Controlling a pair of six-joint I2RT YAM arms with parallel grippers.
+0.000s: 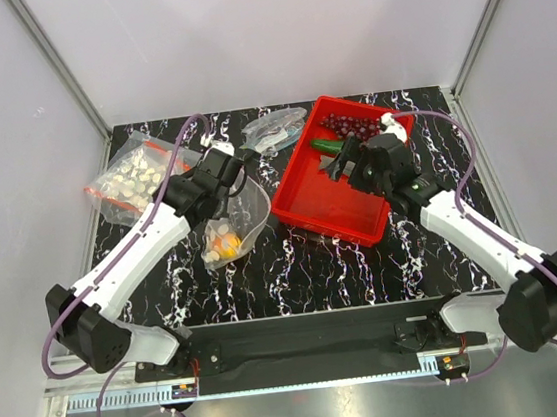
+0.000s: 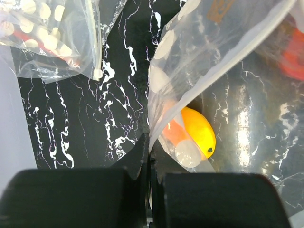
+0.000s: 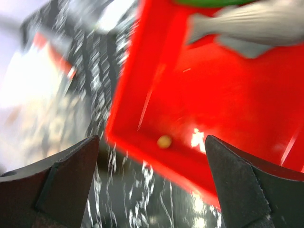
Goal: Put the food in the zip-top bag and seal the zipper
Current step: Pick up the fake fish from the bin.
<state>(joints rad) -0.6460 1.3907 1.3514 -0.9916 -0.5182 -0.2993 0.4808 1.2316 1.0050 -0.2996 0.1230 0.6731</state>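
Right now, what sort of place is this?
Probably a robot test booth: plain white walls on metal framing, a marbled black table, left arm and right arm bolted at its near edge.

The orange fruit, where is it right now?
The orange fruit sits inside the dotted clear bag, just left of the red tray in the top view. The left gripper pinches that bag's edge.
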